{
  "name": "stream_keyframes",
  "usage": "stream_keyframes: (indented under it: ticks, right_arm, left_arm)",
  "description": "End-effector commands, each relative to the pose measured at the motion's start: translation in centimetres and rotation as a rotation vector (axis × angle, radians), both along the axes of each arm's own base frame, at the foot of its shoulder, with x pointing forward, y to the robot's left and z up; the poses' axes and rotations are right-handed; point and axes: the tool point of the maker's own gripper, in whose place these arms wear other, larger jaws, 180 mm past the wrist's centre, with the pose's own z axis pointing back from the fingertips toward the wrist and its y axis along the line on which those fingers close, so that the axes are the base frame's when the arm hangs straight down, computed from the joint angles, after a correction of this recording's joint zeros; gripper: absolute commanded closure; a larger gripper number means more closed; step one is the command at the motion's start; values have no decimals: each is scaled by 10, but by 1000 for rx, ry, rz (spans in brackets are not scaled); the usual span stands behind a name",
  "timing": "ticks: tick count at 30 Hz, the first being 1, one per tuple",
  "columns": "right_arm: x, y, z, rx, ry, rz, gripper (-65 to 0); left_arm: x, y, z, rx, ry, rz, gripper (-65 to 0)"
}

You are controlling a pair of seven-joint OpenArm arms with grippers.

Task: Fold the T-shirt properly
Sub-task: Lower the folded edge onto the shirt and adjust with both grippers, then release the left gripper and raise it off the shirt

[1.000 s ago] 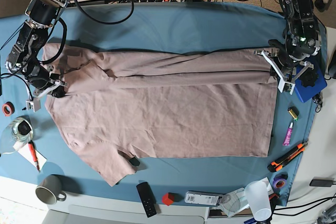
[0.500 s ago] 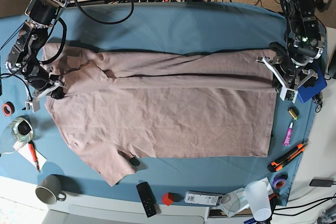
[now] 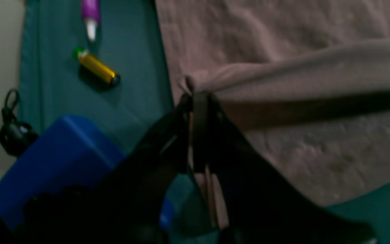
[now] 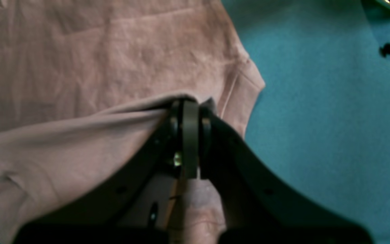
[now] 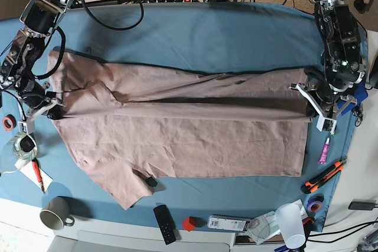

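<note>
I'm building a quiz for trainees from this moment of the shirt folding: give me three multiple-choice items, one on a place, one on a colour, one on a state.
1. Where does the grey mug stand?
A. by the table's near edge on the base view's left
B. on the T-shirt
C. beside the blue box

2. What colour is the cloth under the T-shirt?
A. red
B. teal-blue
C. white

3. How is the left tool at the shirt's hem end?
A. wide open above the cloth
B. shut on the T-shirt's edge
C. shut on the battery

Answers:
1 A, the mug sits below the shirt's sleeve at the base view's lower left.
2 B, teal-blue shows all around the pink shirt.
3 B, the left wrist view shows the jaws pinched together on a bunched fold of pink fabric.
</note>
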Motion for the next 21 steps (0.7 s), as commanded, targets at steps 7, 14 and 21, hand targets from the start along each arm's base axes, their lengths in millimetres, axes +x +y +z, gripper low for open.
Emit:
stream_keyframes:
  ticks: [7, 14, 21]
  right_arm:
    - [11, -12, 24, -33, -66, -14, 0]
    - [11, -12, 23, -33, -64, -14, 0]
    - [11, -12, 23, -33, -64, -14, 0]
  left_arm:
    - [17, -13, 7, -10, -52, -46, 0]
    - [38, 2, 16, 64, -74, 51, 0]
    - [48, -7, 14, 21, -68, 0, 0]
